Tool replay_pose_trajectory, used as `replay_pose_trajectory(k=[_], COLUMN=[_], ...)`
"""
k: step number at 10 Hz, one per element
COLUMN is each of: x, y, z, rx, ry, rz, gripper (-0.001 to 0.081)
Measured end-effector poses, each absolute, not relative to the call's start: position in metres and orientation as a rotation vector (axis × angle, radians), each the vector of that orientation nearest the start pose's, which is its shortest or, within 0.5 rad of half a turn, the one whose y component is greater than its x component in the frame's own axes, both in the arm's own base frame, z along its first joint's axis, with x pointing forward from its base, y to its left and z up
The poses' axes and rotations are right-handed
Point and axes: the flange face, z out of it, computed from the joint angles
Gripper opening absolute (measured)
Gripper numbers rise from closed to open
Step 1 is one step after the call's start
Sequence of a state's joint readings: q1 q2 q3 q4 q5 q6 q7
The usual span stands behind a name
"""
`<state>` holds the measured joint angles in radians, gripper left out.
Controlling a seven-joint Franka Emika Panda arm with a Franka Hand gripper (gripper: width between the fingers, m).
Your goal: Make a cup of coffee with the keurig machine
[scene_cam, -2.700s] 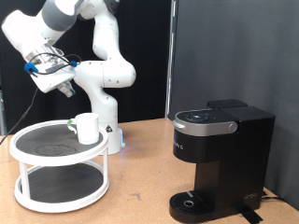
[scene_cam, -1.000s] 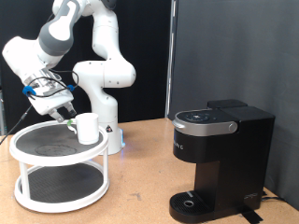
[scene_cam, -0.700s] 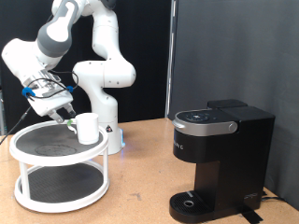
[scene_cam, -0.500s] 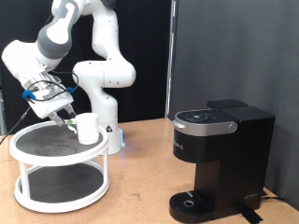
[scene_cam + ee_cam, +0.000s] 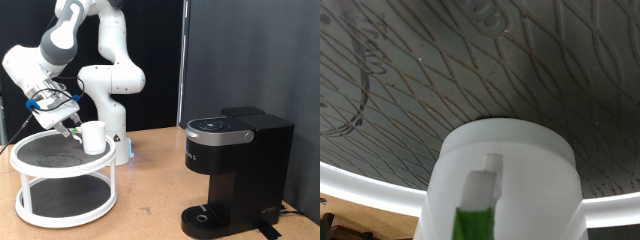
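Keurig machine nearest, at the exterior view's right on the wooden table, lid down, drip base bare. Farther back at the exterior view's left, a white two-tier round stand with dark mesh shelves, carrying the white cup upright at the right edge of its top shelf, its handle wrapped in green tape. Gripper just left of the cup and close above the shelf; cup filling the wrist view; jaws fully open, nothing visibly held.
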<state>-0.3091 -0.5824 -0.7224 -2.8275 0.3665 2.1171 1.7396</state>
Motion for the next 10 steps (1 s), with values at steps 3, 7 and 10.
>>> replay_pose_trajectory(k=[3,7,10], x=[0.2074,0.2074,0.2074], y=[-0.2472,-0.2472,-0.2472], z=[0.3196,0.3194,0.3191], rx=[-0.343,-0.343,-0.343], ry=[2.539,2.54,2.54], rz=[0.699,0.7,0.7], gripper=[0.0662,0.0236,0.007])
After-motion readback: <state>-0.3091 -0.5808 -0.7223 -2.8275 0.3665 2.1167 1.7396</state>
